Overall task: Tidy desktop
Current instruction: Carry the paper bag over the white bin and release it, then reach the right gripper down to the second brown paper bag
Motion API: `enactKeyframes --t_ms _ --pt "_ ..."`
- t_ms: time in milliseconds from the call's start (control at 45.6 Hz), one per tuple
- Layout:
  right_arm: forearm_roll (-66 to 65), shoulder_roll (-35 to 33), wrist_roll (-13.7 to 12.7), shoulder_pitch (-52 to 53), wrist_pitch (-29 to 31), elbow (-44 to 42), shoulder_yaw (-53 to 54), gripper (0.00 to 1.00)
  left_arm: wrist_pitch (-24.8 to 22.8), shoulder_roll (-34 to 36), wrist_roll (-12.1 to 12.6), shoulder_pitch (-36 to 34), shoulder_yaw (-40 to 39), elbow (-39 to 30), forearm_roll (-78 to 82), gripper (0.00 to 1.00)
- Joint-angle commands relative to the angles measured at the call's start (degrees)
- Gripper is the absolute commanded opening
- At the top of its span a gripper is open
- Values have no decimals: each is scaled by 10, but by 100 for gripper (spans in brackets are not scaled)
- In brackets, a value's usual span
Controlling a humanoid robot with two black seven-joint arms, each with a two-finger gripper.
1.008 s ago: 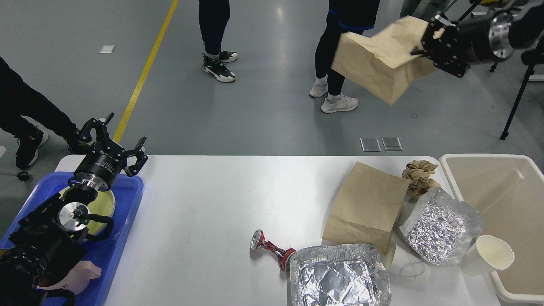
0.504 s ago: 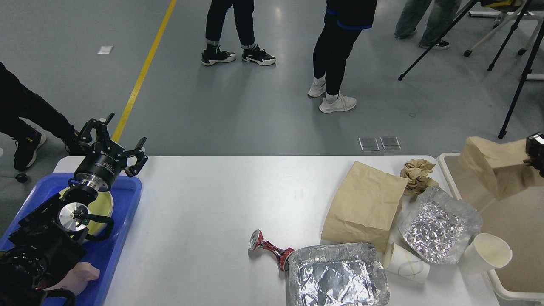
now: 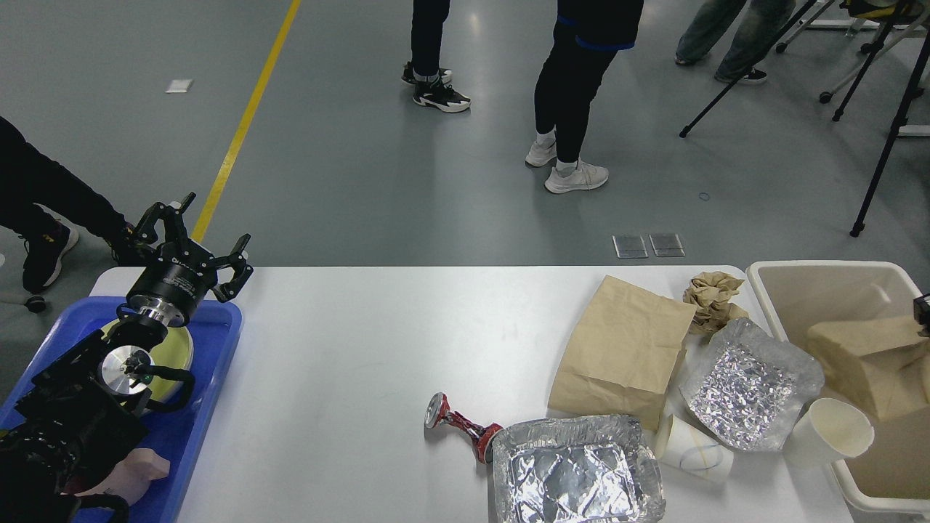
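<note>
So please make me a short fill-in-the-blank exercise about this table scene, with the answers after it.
1. The paper bag at the far right lies inside the beige ____.
2. The left pincer hovers over the ____ tray.
3. The crushed can touches a ____ container on the desktop.

Answers: bin; blue; foil
</note>
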Motion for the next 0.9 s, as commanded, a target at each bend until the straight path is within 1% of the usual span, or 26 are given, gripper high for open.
enactKeyframes --t_ms 0,66,110,197,263,373,460,592,657,745,877 --pt "0 7 0 6 1 8 -1 100 0 0 0 0 0 0 0 96" --pt "0 15 0 20 7 10 -9 100 0 0 0 0 0 0 0 96" --pt "-1 20 1 40 14 13 -35 100 0 0 0 0 0 0 -1 96" --pt "-1 35 3 98 23 33 -136 100 0 0 0 0 0 0 0 96" --pt "0 48 3 161 31 71 -225 100 0 0 0 0 0 0 0 96" --pt "0 60 3 262 58 127 -317 100 0 0 0 0 0 0 0 96" --pt "0 64 3 342 119 167 -349 100 0 0 0 0 0 0 0 96" --pt "1 64 2 460 254 236 -362 100 0 0 0 0 0 0 0 96" --pt "1 63 2 513 304 279 -365 100 0 0 0 0 0 0 0 96" --pt "2 62 2 567 342 337 -368 100 0 0 0 0 0 0 0 96" --pt "2 60 2 646 360 410 -390 100 0 0 0 0 0 0 0 96"
